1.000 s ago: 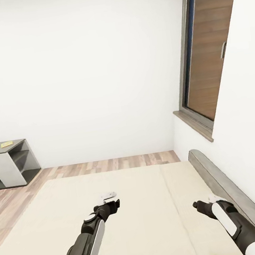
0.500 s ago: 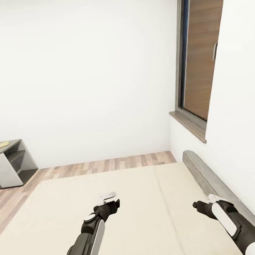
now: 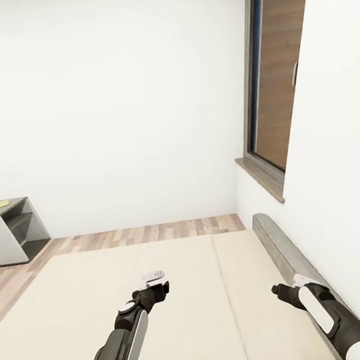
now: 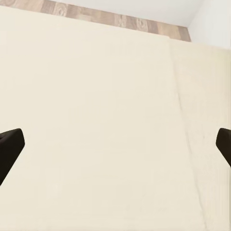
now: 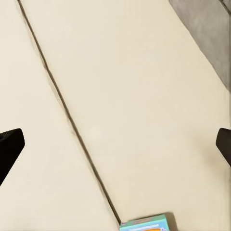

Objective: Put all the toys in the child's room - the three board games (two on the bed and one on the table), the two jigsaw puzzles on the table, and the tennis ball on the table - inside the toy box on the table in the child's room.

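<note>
Beige mattress of the bed (image 3: 180, 295) spreads under both arms in the head view; no toys lie on its visible part. Left gripper (image 3: 154, 276) and right gripper (image 3: 275, 290) hover above it. Left wrist view: fingers (image 4: 9, 147) spread wide over bare mattress. Right wrist view: fingers (image 5: 9, 147) released; one board game (image 5: 147, 224) peeks in beside the mattress seam, nearer the right arm, its long axis not judgeable.

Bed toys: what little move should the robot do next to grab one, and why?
Probably ease the right gripper back toward the board game, whose corner peeks in at the edge of the right wrist view on the bed. Both grippers look open and empty over bare mattress, so nothing is lined up yet.
</note>
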